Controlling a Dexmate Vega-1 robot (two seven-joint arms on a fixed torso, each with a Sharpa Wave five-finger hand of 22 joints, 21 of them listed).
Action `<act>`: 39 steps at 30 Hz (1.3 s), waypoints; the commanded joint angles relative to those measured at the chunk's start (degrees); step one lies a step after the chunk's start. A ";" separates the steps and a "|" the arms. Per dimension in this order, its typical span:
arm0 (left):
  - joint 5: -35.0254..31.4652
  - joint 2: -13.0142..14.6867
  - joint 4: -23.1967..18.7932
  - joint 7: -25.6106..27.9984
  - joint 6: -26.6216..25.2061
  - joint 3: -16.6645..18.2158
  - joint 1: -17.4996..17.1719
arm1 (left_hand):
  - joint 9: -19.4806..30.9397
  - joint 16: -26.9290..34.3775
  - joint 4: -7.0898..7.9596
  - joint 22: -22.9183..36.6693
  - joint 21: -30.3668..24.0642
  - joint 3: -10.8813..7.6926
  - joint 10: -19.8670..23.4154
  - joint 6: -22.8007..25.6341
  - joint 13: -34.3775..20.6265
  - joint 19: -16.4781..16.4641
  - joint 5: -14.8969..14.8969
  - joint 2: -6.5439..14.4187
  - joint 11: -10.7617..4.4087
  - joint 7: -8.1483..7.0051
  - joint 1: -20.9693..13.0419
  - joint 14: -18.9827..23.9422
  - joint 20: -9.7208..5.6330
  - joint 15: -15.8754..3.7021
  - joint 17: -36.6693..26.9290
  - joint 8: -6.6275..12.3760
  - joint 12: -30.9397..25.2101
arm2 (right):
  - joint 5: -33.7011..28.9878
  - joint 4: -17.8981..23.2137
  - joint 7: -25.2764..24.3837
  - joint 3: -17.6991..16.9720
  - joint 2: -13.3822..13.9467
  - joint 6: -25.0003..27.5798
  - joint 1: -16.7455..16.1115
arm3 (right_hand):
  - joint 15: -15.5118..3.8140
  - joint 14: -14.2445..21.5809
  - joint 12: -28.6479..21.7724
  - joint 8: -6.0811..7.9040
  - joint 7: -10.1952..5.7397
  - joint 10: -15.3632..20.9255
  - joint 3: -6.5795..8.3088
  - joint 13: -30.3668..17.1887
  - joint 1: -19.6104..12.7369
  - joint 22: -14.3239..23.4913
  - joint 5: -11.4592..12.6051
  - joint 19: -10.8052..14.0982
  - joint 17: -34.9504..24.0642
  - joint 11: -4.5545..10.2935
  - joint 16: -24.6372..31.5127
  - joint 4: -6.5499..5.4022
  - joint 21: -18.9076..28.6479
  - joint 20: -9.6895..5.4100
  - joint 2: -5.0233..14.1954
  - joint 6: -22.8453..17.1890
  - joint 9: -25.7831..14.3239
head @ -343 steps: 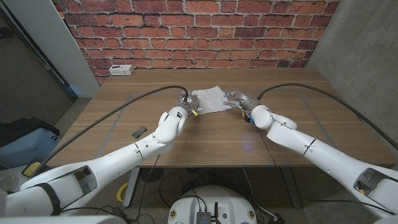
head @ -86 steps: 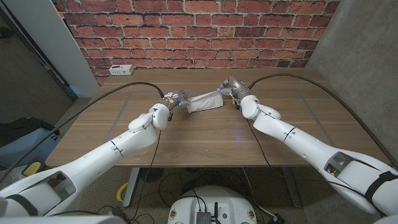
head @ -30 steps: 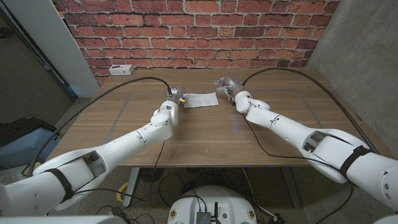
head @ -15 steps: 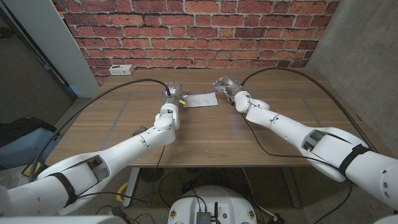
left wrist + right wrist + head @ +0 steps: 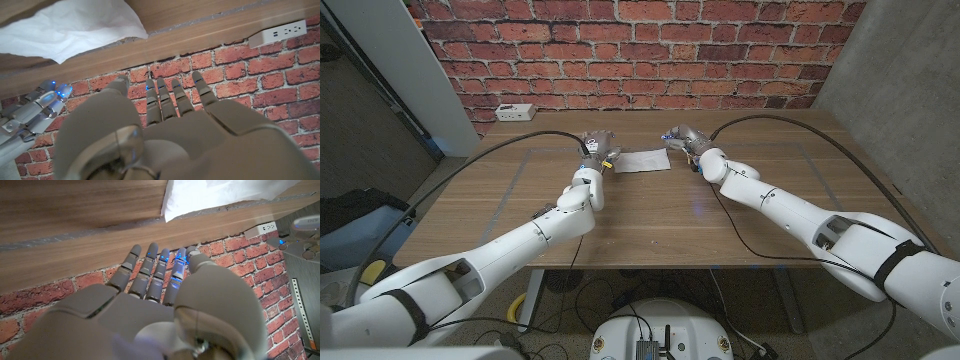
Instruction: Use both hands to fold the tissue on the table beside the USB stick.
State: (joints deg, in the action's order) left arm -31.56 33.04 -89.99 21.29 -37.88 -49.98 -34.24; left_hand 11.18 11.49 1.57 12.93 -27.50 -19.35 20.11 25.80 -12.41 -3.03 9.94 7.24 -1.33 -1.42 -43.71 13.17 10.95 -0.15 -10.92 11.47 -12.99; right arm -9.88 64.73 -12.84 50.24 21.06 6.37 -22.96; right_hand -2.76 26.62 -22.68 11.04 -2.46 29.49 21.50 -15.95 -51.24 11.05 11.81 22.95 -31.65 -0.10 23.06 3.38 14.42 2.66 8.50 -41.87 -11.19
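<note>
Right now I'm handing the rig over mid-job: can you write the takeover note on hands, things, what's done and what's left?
Left hand: open, fingers spread, holding nothing, just left of the tissue.
Right hand: open, holding nothing, just right of it.
White paper tissue: lies flat as a narrow folded rectangle between the hands, near the far edge of the wooden table.
Done: the tissue looks folded and released.
Left: bring both hands in to the tissue's ends and take hold of it again. No USB stick can be made out on the table.
</note>
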 commanded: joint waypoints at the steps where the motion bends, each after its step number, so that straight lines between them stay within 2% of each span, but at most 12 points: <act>1: 1.30 3.56 -3.11 -7.20 3.65 -0.08 0.06 | -0.18 0.05 0.31 0.08 0.62 1.25 0.93 1.02 0.00 1.35 -0.20 -1.53 -0.07 -0.22 1.92 0.49 0.60 0.14 0.08 0.24 -0.48 | 0.15 6.66 4.04 -0.38 3.21 2.17 -2.12 | -3.35 -0.30 0.31 -0.10 0.11 -0.37 0.67 0.01 0.47 0.28 -0.40 0.40 0.48 -0.36 -0.89 0.11 0.37 -0.13 0.04 0.37 0.00; 6: -0.30 4.77 -4.14 -11.48 3.21 -1.41 0.93 | -0.37 -0.46 -0.10 -0.20 1.08 2.93 0.52 0.88 0.18 2.21 0.04 -4.09 -0.93 -1.25 3.73 -0.41 0.05 0.02 0.35 -0.25 -0.13 | -0.92 9.91 6.13 0.19 4.55 4.16 -2.69 | -3.16 -1.03 1.09 -0.57 -0.32 -1.62 0.94 0.30 1.13 0.25 -0.80 0.34 1.55 -0.33 -2.23 0.11 0.41 0.11 -0.03 2.10 0.01; 12: -2.59 5.48 -5.15 -14.53 2.16 -2.35 1.30 | -0.44 -1.04 -0.85 -0.42 1.70 3.66 -0.60 0.84 0.31 3.42 0.27 -5.56 -0.45 -1.49 4.02 -2.22 0.39 0.36 0.49 -0.36 0.38 | -2.19 12.99 7.88 0.68 5.81 5.99 -3.35 | -2.40 -3.00 1.97 -0.75 -0.52 -2.60 0.90 0.72 2.31 0.20 -1.20 -0.49 2.90 -0.31 -4.29 0.26 0.12 0.69 -0.81 4.12 0.04; 15: -4.09 5.77 -5.72 -15.89 1.33 -2.91 1.40 | -0.45 -1.12 -1.21 -0.49 1.85 3.75 -0.67 1.33 0.34 3.67 0.35 -5.87 -0.83 -1.76 3.85 -2.71 0.45 0.50 0.53 -0.19 0.41 | -2.71 14.43 8.78 0.84 6.49 6.52 -3.71 | -2.22 -3.96 2.54 -0.60 -1.00 -3.16 0.94 0.96 2.81 0.16 -1.26 -1.40 3.63 0.42 -5.32 0.51 -0.22 1.13 -1.24 4.63 0.07; 16: -4.53 5.86 -5.92 -16.32 1.11 -3.05 1.41 | -0.45 -1.09 -1.46 -0.54 1.95 3.81 -0.63 1.74 0.37 3.82 0.39 -6.10 -0.86 -2.09 3.72 -2.80 0.33 0.52 0.55 -0.06 0.40 | -2.87 14.95 9.25 0.92 6.70 6.83 -3.77 | -2.16 -4.43 2.79 -0.52 -1.70 -3.16 1.05 1.13 3.03 0.14 -1.24 -1.80 4.05 1.52 -5.85 0.66 -0.38 1.28 -1.33 4.91 0.09; 18: -5.63 6.01 -6.30 -17.01 0.48 -3.38 1.38 | -0.47 -1.04 -1.93 -0.63 2.08 3.86 -0.47 2.63 0.41 3.96 0.46 -6.42 -1.23 -2.32 3.42 -3.01 0.34 0.54 0.59 0.19 0.34 | -3.29 15.76 10.11 1.16 7.02 7.57 -3.80 | -1.84 -5.45 3.28 -0.49 -2.25 -3.47 1.18 1.36 3.27 0.10 -1.24 -2.68 4.60 2.06 -6.69 0.94 -0.72 1.64 -1.54 5.38 0.13; 23: -7.97 6.29 -7.37 -18.31 -1.16 -3.72 1.04 | -0.48 -1.10 -2.70 -0.75 2.28 3.84 -0.53 3.38 0.48 4.15 0.58 -6.78 -1.75 -2.06 2.78 -3.59 0.48 0.74 0.63 0.33 0.39 | -4.20 17.23 12.15 1.74 7.58 8.70 -3.67 | -1.34 -7.54 4.71 -0.80 -2.48 -4.97 1.03 1.83 3.90 0.02 -1.24 -3.94 5.81 2.10 -8.38 1.88 -1.23 2.16 -3.06 7.73 0.23; 26: -10.19 6.45 -7.91 -19.73 -2.81 -4.44 1.18 | -0.44 -0.99 -4.29 -0.95 2.63 3.45 -1.25 6.88 0.58 4.45 0.72 -6.88 -1.87 -2.06 1.12 -4.17 0.52 0.79 0.68 1.25 0.64 | -4.47 17.84 13.16 1.92 7.77 8.85 -3.60 | -1.10 -8.23 5.51 -0.89 -2.36 -5.99 0.98 2.02 4.29 -0.02 -1.16 -4.54 6.30 1.88 -8.97 2.22 -1.47 2.34 -3.62 9.03 0.26; 28: -10.78 6.56 -8.17 -20.94 -3.21 -4.58 1.26 | -0.43 -1.14 -4.72 -0.99 2.70 3.31 -1.41 7.22 0.60 4.48 0.74 -6.85 -2.04 -2.11 0.64 -4.75 0.52 1.03 0.69 1.24 0.69 | -4.70 18.23 13.62 2.03 7.89 8.82 -3.60 | -0.95 -8.60 5.75 -0.83 -2.30 -6.24 0.97 2.08 4.36 -0.03 -1.12 -4.71 6.46 1.89 -9.22 2.42 -1.53 2.44 -3.91 9.26 0.27; 30: -11.55 6.57 -8.20 -21.95 -3.67 -4.82 1.39 | -0.41 -1.22 -5.24 -1.04 2.81 3.10 -1.84 7.33 0.62 4.58 0.77 -6.76 -2.17 -2.08 0.00 -5.29 0.66 1.33 0.70 1.13 0.83 | -4.83 18.39 14.19 2.15 7.97 8.46 -3.53 | -0.95 -8.80 6.03 -0.62 -3.05 -6.30 1.28 2.19 4.06 -0.05 -0.95 -4.81 6.71 2.88 -9.44 2.92 -1.57 2.43 -4.01 9.36 0.28; 34: -12.16 6.43 -7.96 -23.60 -3.74 -4.91 1.60 | -0.39 -1.10 -6.59 -1.15 3.04 2.62 -2.63 8.30 0.68 4.65 0.77 -6.51 -2.35 -3.47 -1.59 -5.94 0.84 1.78 0.71 1.04 0.99 | -4.87 18.77 15.57 2.34 7.94 8.52 -3.37 | -1.23 -8.98 6.36 -0.02 -3.82 -5.67 3.11 2.44 2.13 -0.09 -0.53 -4.94 7.13 3.85 -9.72 4.36 -1.60 2.37 -2.68 8.61 0.32; 39: -12.68 5.79 -6.58 -25.38 -3.41 -5.19 2.46 | -0.41 -1.03 -7.61 -1.19 3.13 1.95 -2.95 9.27 0.73 4.52 0.69 -5.72 -2.37 -4.48 -3.06 -6.42 0.69 1.81 0.72 0.97 0.99 | -4.19 18.51 17.32 2.26 7.67 8.41 -3.07 | -0.81 -9.59 6.67 0.02 -3.94 -5.71 3.46 2.55 1.92 -0.11 -0.63 -5.29 7.37 4.11 -10.07 4.83 -1.73 2.53 -2.91 8.64 0.35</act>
State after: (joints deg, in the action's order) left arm -41.85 39.26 -97.45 0.01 -40.53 -54.34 -32.79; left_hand 10.66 10.37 -5.39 11.71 -24.55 -17.12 17.62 34.49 -11.71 1.27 10.46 1.37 -3.56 -5.42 -45.55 7.14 11.77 1.57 -10.13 12.32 -12.06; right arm -14.28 82.29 0.82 52.22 28.57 14.61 -26.43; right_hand -2.39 17.59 -16.31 10.82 -6.07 23.74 24.84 -13.30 -48.74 10.91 11.04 18.10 -24.30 3.61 13.31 7.83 12.84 5.02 5.89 -32.94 -10.65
